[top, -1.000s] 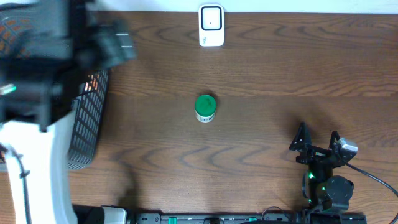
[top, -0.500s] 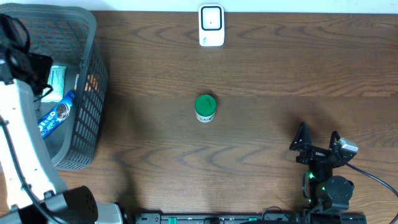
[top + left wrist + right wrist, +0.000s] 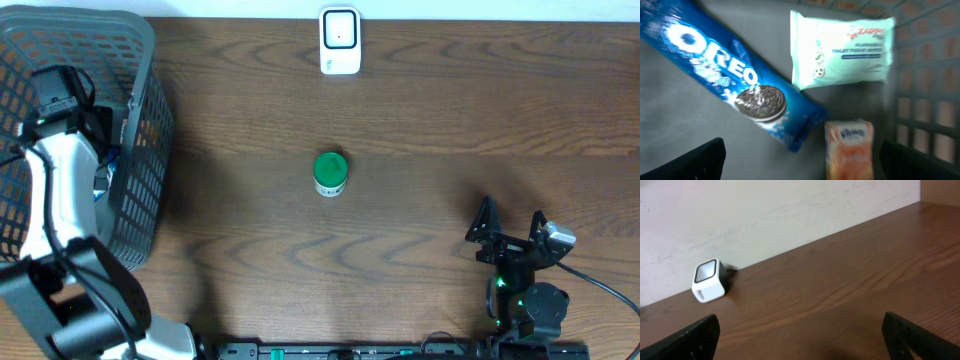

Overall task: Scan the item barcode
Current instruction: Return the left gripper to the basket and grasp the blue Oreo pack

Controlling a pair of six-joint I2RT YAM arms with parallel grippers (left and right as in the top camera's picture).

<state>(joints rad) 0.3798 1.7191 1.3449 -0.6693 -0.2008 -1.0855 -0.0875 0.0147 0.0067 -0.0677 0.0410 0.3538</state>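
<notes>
At the left edge of the table (image 3: 450, 110), your left gripper (image 3: 802, 155) hangs inside the wire basket (image 3: 140, 60) with its jaws wide apart and nothing between them. Judging by that, the item to scan is one of the three below it: the Oreo pack (image 3: 730, 95) lying slantwise, the wipes pack (image 3: 842, 55) beyond it near the basket wall, and the orange tissue pack (image 3: 849, 150), which sits closest between your fingers. Pick one before you descend. The tissue pack touches the end of the Oreo pack, so centre on it and come straight down, or you will pinch both. Take it by its sides and leave the faces clear, because no barcode shows yet and you will need to turn one toward the barcode scanner (image 3: 340, 42) at the middle of the far edge. A green-lidded jar (image 3: 330, 173) stands alone at the table's centre, off to the front of the straight way to the scanner, so carry the item clear of it. Your right gripper (image 3: 512, 222) rests near the front right corner, jaws apart and empty. Only the left wrist view shows the basket's contents, since the arm covers them from overhead. Only the right wrist view shows the scanner's window side-on, while the jar shows overhead alone
</notes>
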